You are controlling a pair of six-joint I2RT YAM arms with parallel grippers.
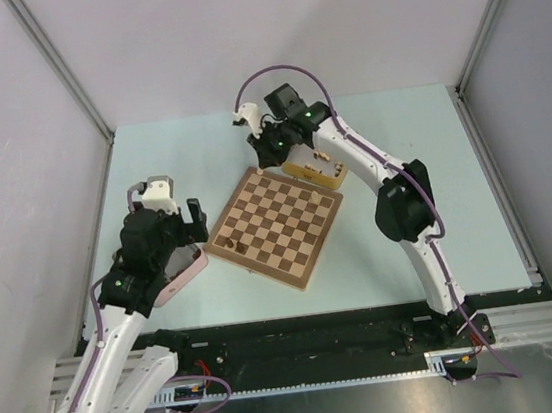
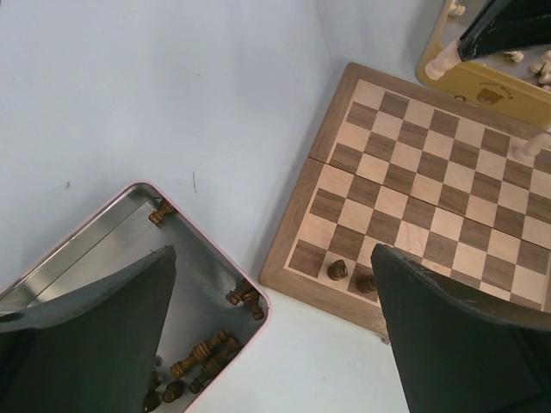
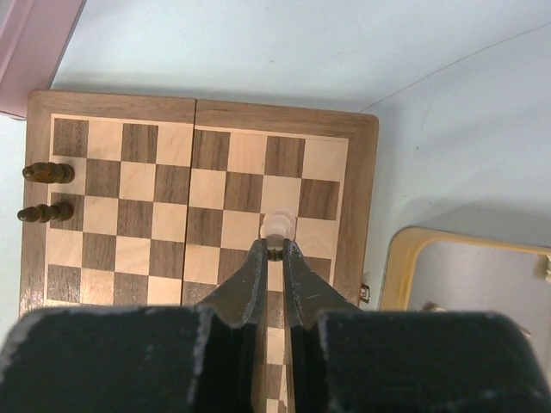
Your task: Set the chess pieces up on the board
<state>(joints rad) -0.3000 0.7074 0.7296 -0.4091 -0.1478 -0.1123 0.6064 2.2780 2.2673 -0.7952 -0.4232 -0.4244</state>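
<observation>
Our right gripper (image 3: 275, 251) is pinched together on a pale piece (image 3: 277, 225), over the board (image 3: 138, 181) near the edge that faces the yellow tin (image 3: 392, 267). Our left gripper (image 2: 272, 254) stands wide apart and empty, just off the board's opposite edge, above the pink tin (image 2: 129, 185). Only two dark pieces (image 2: 337, 269), along that edge, and one pale piece stand on the board. More dark pieces (image 2: 202, 353) lie loose in the pink tin, so we judge the setup barely begun, with nearly every piece left to place.
</observation>
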